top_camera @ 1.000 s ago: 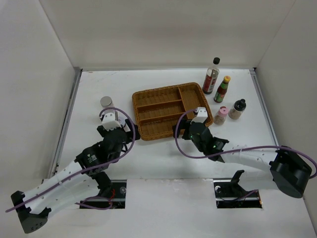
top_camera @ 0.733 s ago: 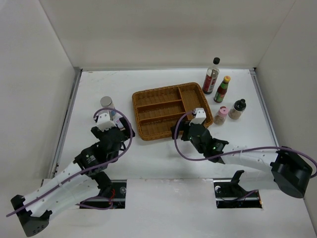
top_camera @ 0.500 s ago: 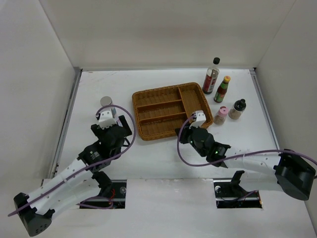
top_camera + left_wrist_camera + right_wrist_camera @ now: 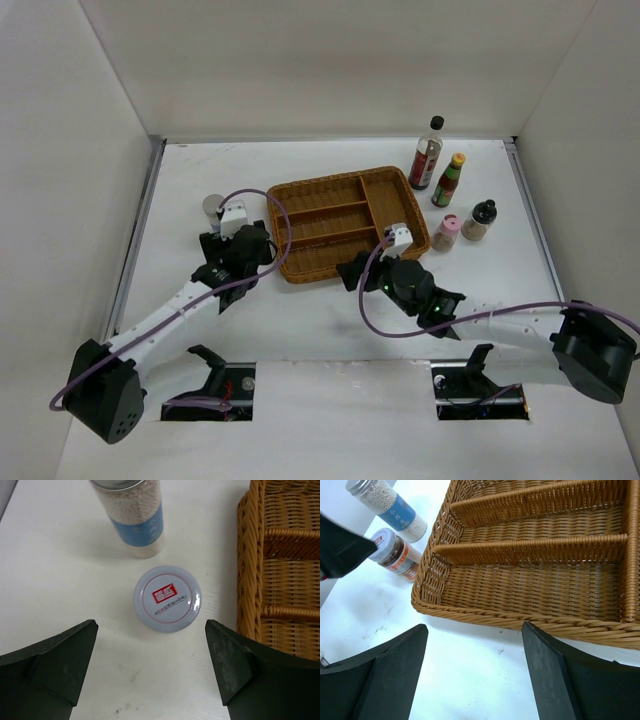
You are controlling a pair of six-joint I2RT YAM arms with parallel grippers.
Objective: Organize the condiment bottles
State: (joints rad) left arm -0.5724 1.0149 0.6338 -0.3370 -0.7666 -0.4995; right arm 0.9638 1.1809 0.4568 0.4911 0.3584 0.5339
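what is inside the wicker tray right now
Nothing: the wicker tray shows only bare weave in its compartments. The right arm covers part of its near edge from above.

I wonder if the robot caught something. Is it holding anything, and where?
Nothing. The left gripper is open over a white-lidded jar, not touching; the right gripper is open beside the basket.

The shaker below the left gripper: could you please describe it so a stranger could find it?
Two containers stand off the left edge of the wicker tray. The shaker is the shorter, nearer one: a white cap with a red stamp, unlike the tall blue-labelled jar behind it.
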